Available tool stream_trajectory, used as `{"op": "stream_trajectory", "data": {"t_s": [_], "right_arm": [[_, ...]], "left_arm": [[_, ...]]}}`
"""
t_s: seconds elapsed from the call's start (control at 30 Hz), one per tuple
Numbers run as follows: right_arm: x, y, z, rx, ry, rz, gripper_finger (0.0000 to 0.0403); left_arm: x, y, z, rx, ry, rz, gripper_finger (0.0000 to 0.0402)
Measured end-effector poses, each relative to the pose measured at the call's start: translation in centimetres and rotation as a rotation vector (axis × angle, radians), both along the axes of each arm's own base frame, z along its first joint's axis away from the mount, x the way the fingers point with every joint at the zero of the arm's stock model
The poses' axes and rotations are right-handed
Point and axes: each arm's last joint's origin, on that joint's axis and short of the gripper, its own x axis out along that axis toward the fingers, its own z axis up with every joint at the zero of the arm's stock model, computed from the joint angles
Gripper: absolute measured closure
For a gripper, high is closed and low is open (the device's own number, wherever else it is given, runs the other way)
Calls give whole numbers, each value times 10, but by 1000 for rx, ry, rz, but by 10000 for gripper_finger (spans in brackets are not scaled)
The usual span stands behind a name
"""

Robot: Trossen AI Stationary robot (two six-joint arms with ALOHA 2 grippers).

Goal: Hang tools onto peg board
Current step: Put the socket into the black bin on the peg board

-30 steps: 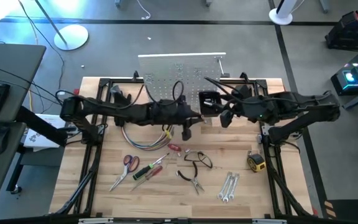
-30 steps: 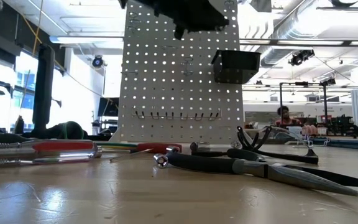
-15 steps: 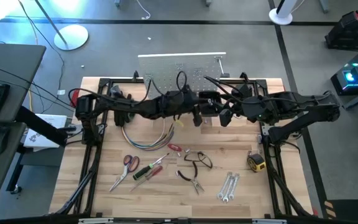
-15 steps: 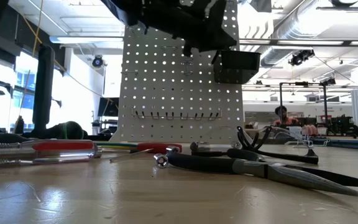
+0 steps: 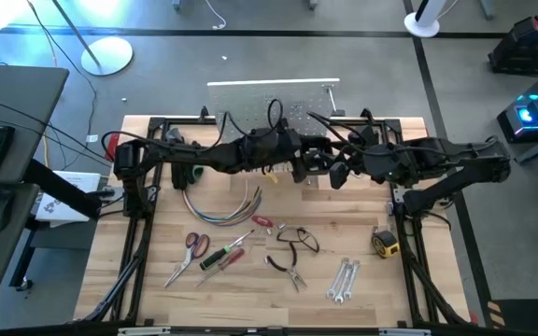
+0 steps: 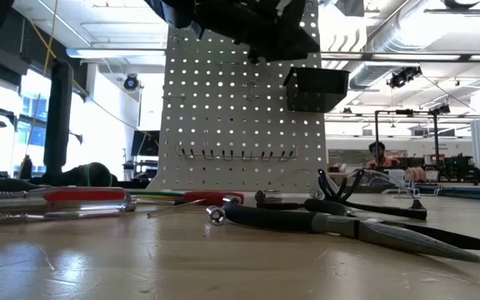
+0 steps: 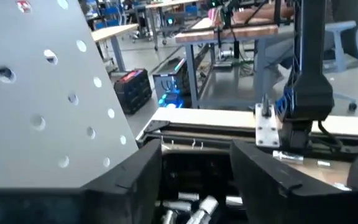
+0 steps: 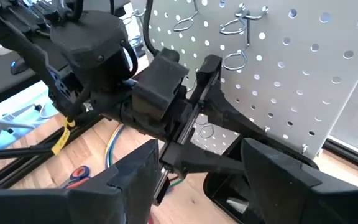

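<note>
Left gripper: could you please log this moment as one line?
left gripper: open at black bin | right gripper: open beside it

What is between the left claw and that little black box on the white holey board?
Nothing visible. The left gripper hangs directly over the black bin on the peg board, fingers spread, with silver metal pieces lying inside the bin right beneath it. The right gripper waits close by.

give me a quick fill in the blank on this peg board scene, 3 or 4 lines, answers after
1. The peg board stands at the ____ edge of the table.
2. The left tool is over the small ____ bin fixed to the board.
3. The yellow tape measure lies on the table's ____ side in the high view.
4. The red-handled scissors lie ____ on the table, not hung.

Missing words: far; black; right; flat
</note>
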Motion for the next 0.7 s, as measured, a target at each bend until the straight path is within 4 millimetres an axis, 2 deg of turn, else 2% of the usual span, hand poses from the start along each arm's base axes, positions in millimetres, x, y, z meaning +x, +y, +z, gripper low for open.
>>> {"op": "stream_trajectory", "data": {"t_s": [0.1,0.2,0.37,0.5,0.6,0.7], "right_arm": [[0,0,0,0,0,0,179],[0,0,0,-11,7,7,179],[1,1,1,-42,19,28,179],[1,2,0,-28,30,66,179],[3,4,-3,35,44,124,179],[8,9,-7,44,70,160,179]], "left_arm": [[-4,-3,2,-57,13,1,195],[-16,-11,21,-104,11,-54,190],[-49,-28,53,-188,84,-198,189],[-84,-41,79,-246,146,-285,189],[-107,-52,83,-295,213,-307,189],[-123,-66,70,-356,266,-322,189]]}}
